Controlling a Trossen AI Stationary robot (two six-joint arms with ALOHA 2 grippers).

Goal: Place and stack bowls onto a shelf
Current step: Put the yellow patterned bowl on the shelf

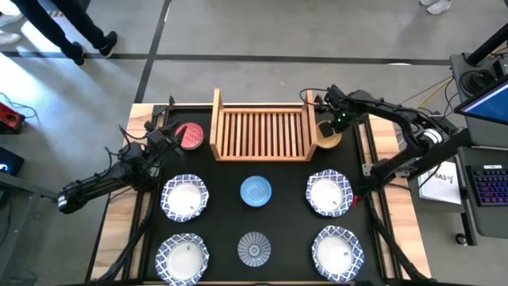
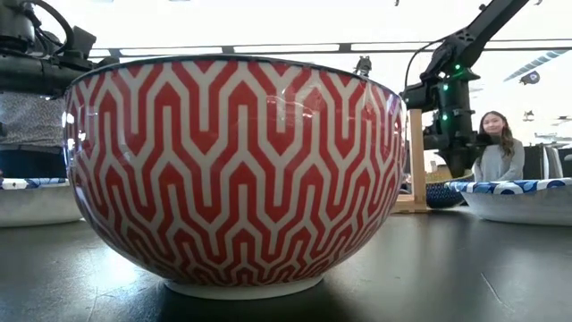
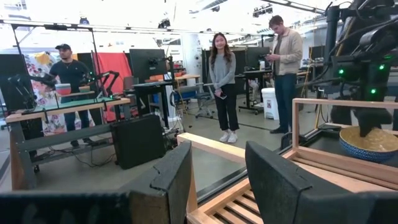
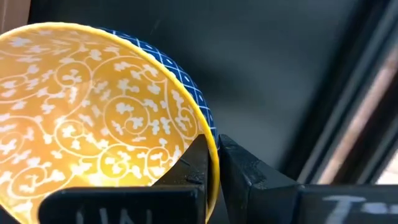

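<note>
The light wooden shelf [image 1: 262,131] stands at the table's far middle. My right gripper [image 1: 333,125] is just right of it, shut on the yellow bowl [image 1: 326,135], which is blue on the outside [image 3: 370,144]. My left gripper [image 1: 167,139] is open beside the red bowl [image 1: 191,135], which rests left of the shelf. In the left wrist view its fingers [image 3: 171,180] point level across the shelf's slats, and no bowl shows between them. The light blue bowl [image 1: 255,191], the grey-blue bowl [image 1: 254,248] and the white blue-rimmed bowls [image 1: 184,199] [image 1: 328,193] sit nearer on the mat. My right gripper pinches the yellow bowl's rim [image 4: 214,149], with one finger [image 4: 196,165] inside the bowl and the other [image 4: 245,171] outside. The fingers come from above, pointing down. The shelf's side board hides the bowl's foot, so I cannot tell whether it is lifted.
Two more white bowls [image 1: 182,256] [image 1: 337,253] sit at the near corners. A bowl with a red-and-white zigzag wall [image 2: 237,170] fills the low view. The shelf's slats [image 1: 262,135] show bare between its side boards. People stand in the room beyond the table [image 3: 225,81].
</note>
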